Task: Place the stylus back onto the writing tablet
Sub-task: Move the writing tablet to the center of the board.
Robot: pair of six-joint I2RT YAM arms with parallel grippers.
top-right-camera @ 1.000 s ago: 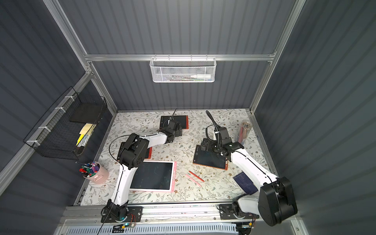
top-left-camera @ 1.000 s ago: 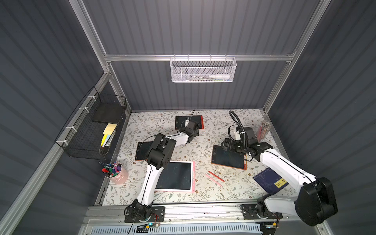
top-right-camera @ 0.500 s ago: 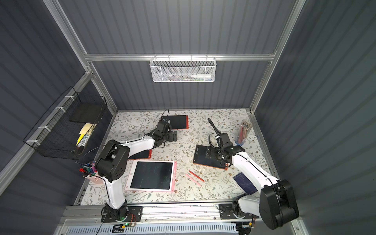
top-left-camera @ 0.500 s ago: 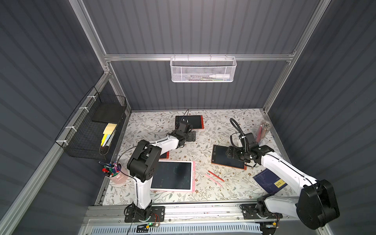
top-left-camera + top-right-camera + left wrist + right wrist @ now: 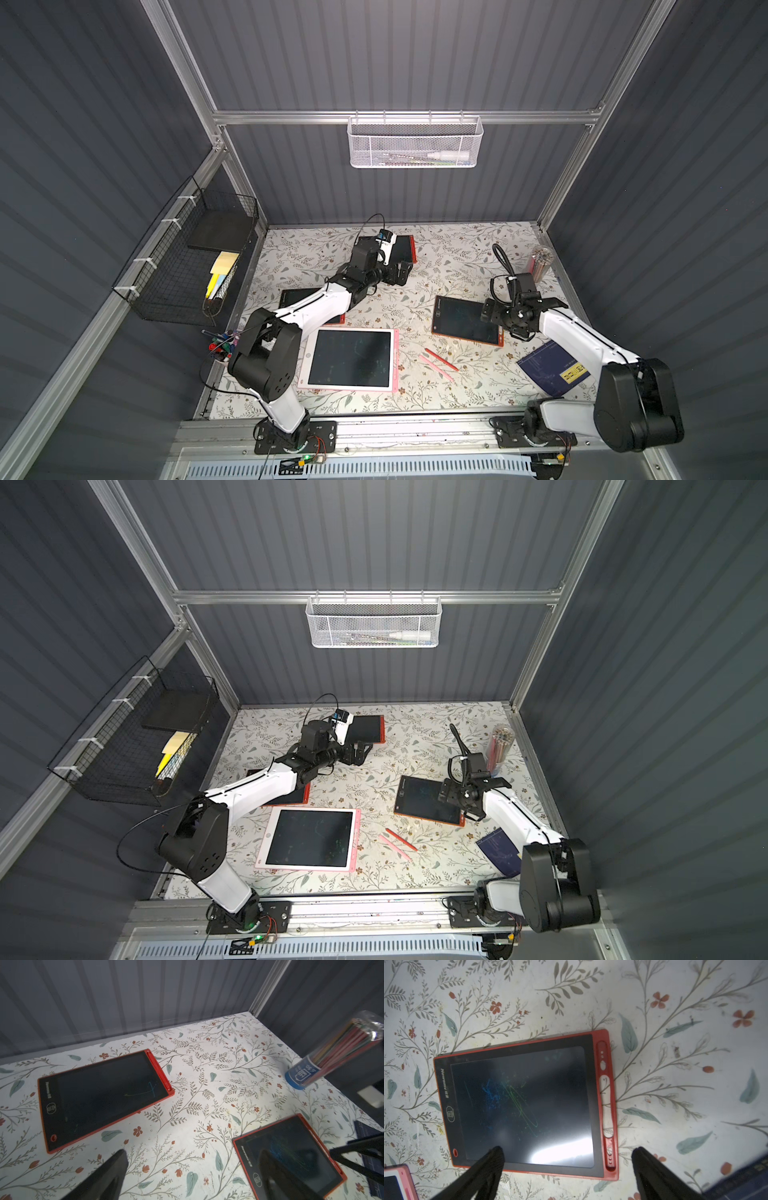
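So the right tool [image 5: 566,1149] has just drifted toward the near edge of the surface [image 5: 457,266] and hangs wide open, empty, over the red tablet [image 5: 521,1103] with the vacant pen slot. The left tool [image 5: 192,1151] is open and empty too, by the far tablet [image 5: 99,1099]. The red stylus [image 5: 441,360] lies untouched between that red tablet and the pink tablet [image 5: 351,359], so pickup hasn't started, I'd say.

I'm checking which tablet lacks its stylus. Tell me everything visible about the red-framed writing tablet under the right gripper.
The red-framed writing tablet lies flat on the floral tablecloth. Its dark, glossy screen carries faint blue and green scribbles. One short bezel shows brand lettering, a bin icon and a small red button. The stylus slot along the opposite short edge looks empty. The open right gripper hangs above it; whether it touches is unclear.
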